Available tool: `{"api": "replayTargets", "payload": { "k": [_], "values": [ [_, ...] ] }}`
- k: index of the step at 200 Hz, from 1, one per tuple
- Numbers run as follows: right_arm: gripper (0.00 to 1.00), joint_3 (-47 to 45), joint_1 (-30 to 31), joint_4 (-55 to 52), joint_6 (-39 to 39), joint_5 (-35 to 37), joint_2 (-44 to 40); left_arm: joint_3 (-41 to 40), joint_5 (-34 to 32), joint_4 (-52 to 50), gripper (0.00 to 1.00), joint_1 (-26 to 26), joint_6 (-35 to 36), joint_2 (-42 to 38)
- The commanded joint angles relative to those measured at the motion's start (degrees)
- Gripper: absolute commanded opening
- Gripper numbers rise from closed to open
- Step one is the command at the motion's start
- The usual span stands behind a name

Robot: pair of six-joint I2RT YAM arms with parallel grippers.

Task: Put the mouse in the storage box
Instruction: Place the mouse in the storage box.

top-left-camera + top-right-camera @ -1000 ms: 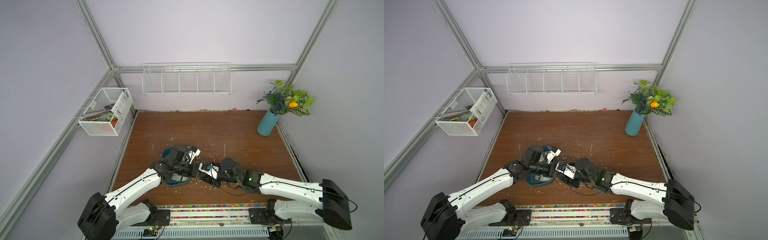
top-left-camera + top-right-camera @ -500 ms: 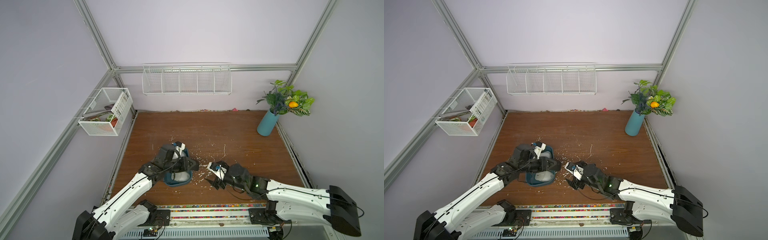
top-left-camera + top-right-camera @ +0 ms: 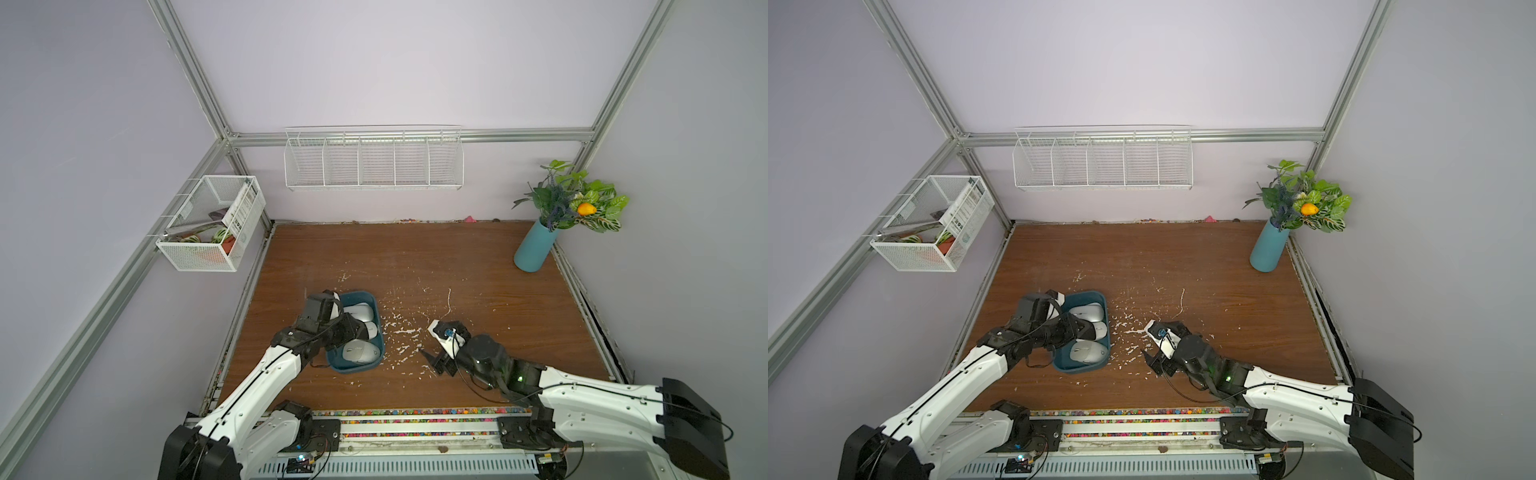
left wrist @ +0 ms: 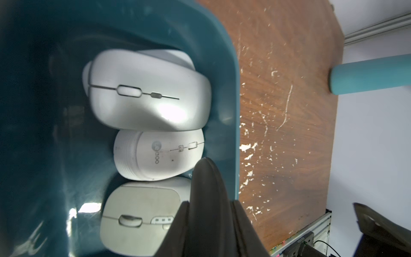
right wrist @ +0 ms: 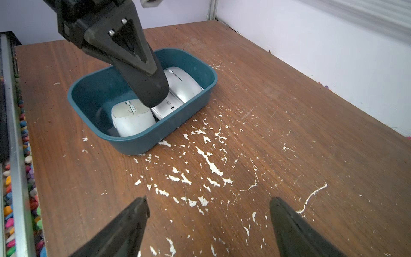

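Storage box (image 5: 144, 140): held four mice (image 4: 146, 93), one partly under another, rowed lengthwise. Left gripper (image 5: 153, 98), clenched empty, hung over middle mouse (image 4: 155, 155); right gripper (image 5: 208, 200), spread empty, stood farther off.

The storage box (image 5: 138, 142) is smooth, faintly glossy teal plastic. The mice (image 4: 155, 153) are smooth pale plastic, the largest mouse (image 4: 146, 93) with a silvery satin sheen. The table (image 5: 289, 133) is matt wood grain, scuffed white. The left gripper (image 5: 153, 96) seems matt black plastic
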Motion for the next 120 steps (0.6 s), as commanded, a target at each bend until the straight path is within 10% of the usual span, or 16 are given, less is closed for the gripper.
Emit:
{"api": "replayTargets", "payload": {
  "k": [1,29,65,120],
  "values": [
    [0.90,-0.2,-0.4,1.9,1.2,1.0,0.1,0.5,1.9,5.5,0.07,0.3,0.2,3.1],
    [0.91,-0.8,-0.5,2.4,1.4,1.1,-0.6,0.4,1.0,6.6,0.21,0.8,0.8,6.1],
    [0.91,-0.3,-1.0,2.0,1.7,0.9,0.3,1.7,-3.4,2.8,0.81,1.4,0.5,7.7],
    [0.91,-0.4,-4.3,1.2,4.8,1.6,-1.2,6.4,-23.9,-9.0,0.91,1.5,-0.5,3.9]
  ]
}}
